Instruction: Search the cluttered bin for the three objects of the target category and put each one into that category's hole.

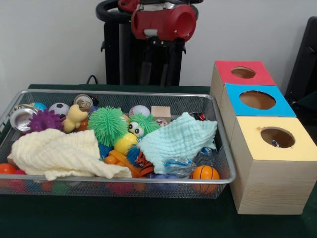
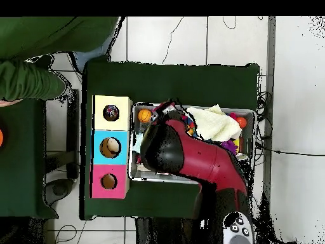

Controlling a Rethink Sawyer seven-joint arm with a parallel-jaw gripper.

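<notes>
Item: wire-mesh bin [image 1: 124,181], rectangular, see-through sides, on a dark green table; the contents are heaped, so anything wanted must be dug out. The target category is not stated, so its three objects cannot be singled out; any still in the bin lie in this jumble, partly under fabric

Nearest row: small orange basketball [image 1: 205,172], rubbery and dimpled, lodged in the front corner by the boxes; cream cloth [image 1: 54,153], soft and waffled, draped wide and probably hiding toys; pale green cloth [image 1: 181,139], same crinkled weave, folded over the right side

Alongside: yellow-topped box [image 1: 277,163], plain wood with a round hole, something small showing inside

Middle row: green puffer ball [image 1: 106,124], stringy soft spikes; purple spiky ball [image 1: 45,120], stubbier and firmer-looking; yellow duck-like toy [image 1: 75,117], smooth; blue-topped box [image 1: 257,100], hole apparently empty

Far row: metal can [image 1: 21,119] on its side in the corner; soccer ball [image 1: 59,107]; wooden block [image 1: 161,113], square-edged; red-topped box [image 1: 242,73]. The three boxes touch in a line beside the bin, keeping each drop short

Above: red arm [image 1: 163,21], held high; overhead it spreads across the bin and masks the gripper, but the front view shows that it is open

Overhead edge: a person's green sleeve [image 2: 25,79], clear of the bin
</notes>
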